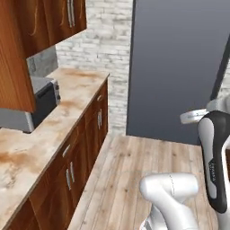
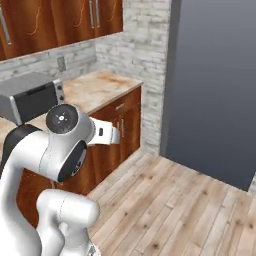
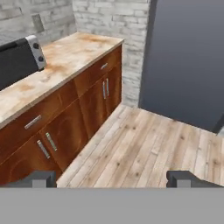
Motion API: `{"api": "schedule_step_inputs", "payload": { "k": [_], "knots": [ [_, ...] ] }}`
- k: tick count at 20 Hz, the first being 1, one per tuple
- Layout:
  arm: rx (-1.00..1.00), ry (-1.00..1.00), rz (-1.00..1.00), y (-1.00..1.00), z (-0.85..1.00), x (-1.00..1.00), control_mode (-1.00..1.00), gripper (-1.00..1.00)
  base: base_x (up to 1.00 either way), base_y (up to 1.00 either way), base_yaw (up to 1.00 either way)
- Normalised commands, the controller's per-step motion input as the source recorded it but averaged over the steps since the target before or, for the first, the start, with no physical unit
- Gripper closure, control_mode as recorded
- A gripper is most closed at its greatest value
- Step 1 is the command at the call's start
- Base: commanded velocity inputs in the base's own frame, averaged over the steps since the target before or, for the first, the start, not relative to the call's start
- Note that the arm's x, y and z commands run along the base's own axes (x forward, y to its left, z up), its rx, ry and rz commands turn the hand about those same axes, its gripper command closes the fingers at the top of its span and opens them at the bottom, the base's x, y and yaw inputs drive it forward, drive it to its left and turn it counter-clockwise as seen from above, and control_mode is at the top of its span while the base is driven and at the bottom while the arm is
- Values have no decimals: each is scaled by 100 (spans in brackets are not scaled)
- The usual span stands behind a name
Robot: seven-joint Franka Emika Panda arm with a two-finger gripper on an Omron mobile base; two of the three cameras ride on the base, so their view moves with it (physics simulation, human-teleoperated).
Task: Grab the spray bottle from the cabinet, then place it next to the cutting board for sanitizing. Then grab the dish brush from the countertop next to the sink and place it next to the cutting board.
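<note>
Two-finger dark gripper (image 3: 112, 178) spread wide, holding & touching nothing, over plank floor (image 3: 144, 144). One beige marbled stone countertop (image 1: 27, 148) w/ one grey toaster oven (image 1: 38, 101); reddish-brown wooden cabinet (image 1: 15, 49) above it.

The countertop (image 1: 27, 148), beige with rust marbling, runs along the left side toward a whitewashed brick wall (image 1: 105, 49). A grey toaster oven (image 1: 38, 102) sits on it under reddish-brown upper cabinets (image 1: 42, 22). Lower cupboards (image 1: 85, 143) with steel bar handles face a pale plank floor (image 1: 130, 170). A tall dark grey panel (image 1: 177, 67) stands at the back right
</note>
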Motion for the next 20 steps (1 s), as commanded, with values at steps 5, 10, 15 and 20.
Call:
{"api": "schedule_step_inputs", "payload": {
  "k": [5,10,15,20],
  "knots": [
    [0,0,0,0,0,0,100,-100,0,-46,-85],
    [0,0,0,0,0,0,100,-100,0,-44,-87],
    [0,0,0,0,0,0,100,-100,0,-54,-86],
    [0,0,0,0,0,0,100,-100,0,-29,-91]
  ]
}}
